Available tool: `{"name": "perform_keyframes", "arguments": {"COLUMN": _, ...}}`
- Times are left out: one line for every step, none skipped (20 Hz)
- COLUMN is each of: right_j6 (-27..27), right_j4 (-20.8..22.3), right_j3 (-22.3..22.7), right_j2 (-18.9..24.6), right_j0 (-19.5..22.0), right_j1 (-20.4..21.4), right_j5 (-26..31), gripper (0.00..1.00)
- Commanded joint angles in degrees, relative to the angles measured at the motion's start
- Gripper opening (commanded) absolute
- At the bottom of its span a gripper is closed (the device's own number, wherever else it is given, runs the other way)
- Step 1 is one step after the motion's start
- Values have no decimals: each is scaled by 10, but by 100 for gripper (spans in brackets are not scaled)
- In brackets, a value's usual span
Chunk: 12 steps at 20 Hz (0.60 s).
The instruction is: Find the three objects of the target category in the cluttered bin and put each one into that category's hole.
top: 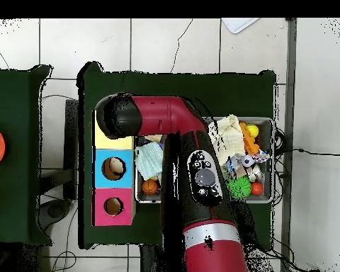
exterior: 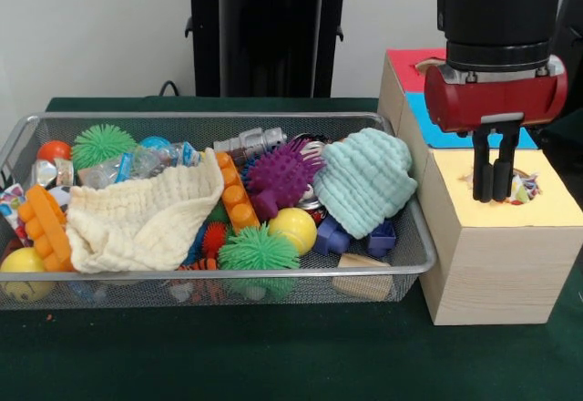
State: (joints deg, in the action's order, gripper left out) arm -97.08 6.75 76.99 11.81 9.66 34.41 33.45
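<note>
Dotted cloth (exterior: pixel 523 185) already sits in the hole (exterior: pixel 510 189) of the yellow-topped box, the tool (exterior: pixel 494 193) hangs just above it with fingers nearly closed and empty, and no more dotted pieces show in the bin (exterior: pixel 414 264).

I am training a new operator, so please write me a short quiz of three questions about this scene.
1. True or false: the gripper hangs over the hole of the yellow-topped box.
2. Which cloth in the bin lies nearest to the boxes? A) cream knit cloth B) mint knit cloth C) red towel
3. What shows inside that hole?
Key: 1 true; 2 B; 3 a dotted white cloth piece.
</note>
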Motion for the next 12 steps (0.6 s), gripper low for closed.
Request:
{"name": "perform_keyframes", "arguments": {"right_j6": -74, "right_j4": -14, "right_j3": 73, "right_j2": 20, "right_j0": 12, "right_j1": -16, "right_j5": -13, "gripper": 0}}
{"name": "perform_keyframes", "arguments": {"right_j6": -74, "right_j4": -15, "right_j3": 79, "right_j2": 20, "right_j0": 11, "right_j1": -12, "right_j5": -12, "gripper": 0}}
{"name": "perform_keyframes", "arguments": {"right_j6": -75, "right_j4": -16, "right_j3": 85, "right_j2": 19, "right_j0": 10, "right_j1": -9, "right_j5": -10, "gripper": 0}}
{"name": "perform_keyframes", "arguments": {"right_j6": -75, "right_j4": -17, "right_j3": 89, "right_j2": 19, "right_j0": 9, "right_j1": -6, "right_j5": -10, "gripper": 0}}
{"name": "perform_keyframes", "arguments": {"right_j6": -75, "right_j4": -18, "right_j3": 95, "right_j2": 19, "right_j0": 8, "right_j1": -3, "right_j5": -9, "gripper": 0}}
{"name": "perform_keyframes", "arguments": {"right_j6": -76, "right_j4": -18, "right_j3": 98, "right_j2": 19, "right_j0": 6, "right_j1": -3, "right_j5": -13, "gripper": 0}}
{"name": "perform_keyframes", "arguments": {"right_j6": -78, "right_j4": -18, "right_j3": 100, "right_j2": 18, "right_j0": 4, "right_j1": -2, "right_j5": -16, "gripper": 0}}
{"name": "perform_keyframes", "arguments": {"right_j6": -78, "right_j4": -19, "right_j3": 101, "right_j2": 18, "right_j0": 2, "right_j1": -3, "right_j5": -18, "gripper": 0}}
{"name": "perform_keyframes", "arguments": {"right_j6": -82, "right_j4": -19, "right_j3": 99, "right_j2": 17, "right_j0": -2, "right_j1": -6, "right_j5": -22, "gripper": 0}}
{"name": "perform_keyframes", "arguments": {"right_j6": -86, "right_j4": -19, "right_j3": 97, "right_j2": 15, "right_j0": -5, "right_j1": -9, "right_j5": -25, "gripper": 0}}
{"name": "perform_keyframes", "arguments": {"right_j6": -89, "right_j4": -20, "right_j3": 93, "right_j2": 14, "right_j0": -9, "right_j1": -12, "right_j5": -26, "gripper": 0}}
{"name": "perform_keyframes", "arguments": {"right_j6": -92, "right_j4": -20, "right_j3": 93, "right_j2": 13, "right_j0": -11, "right_j1": -13, "right_j5": -29, "gripper": 0}}
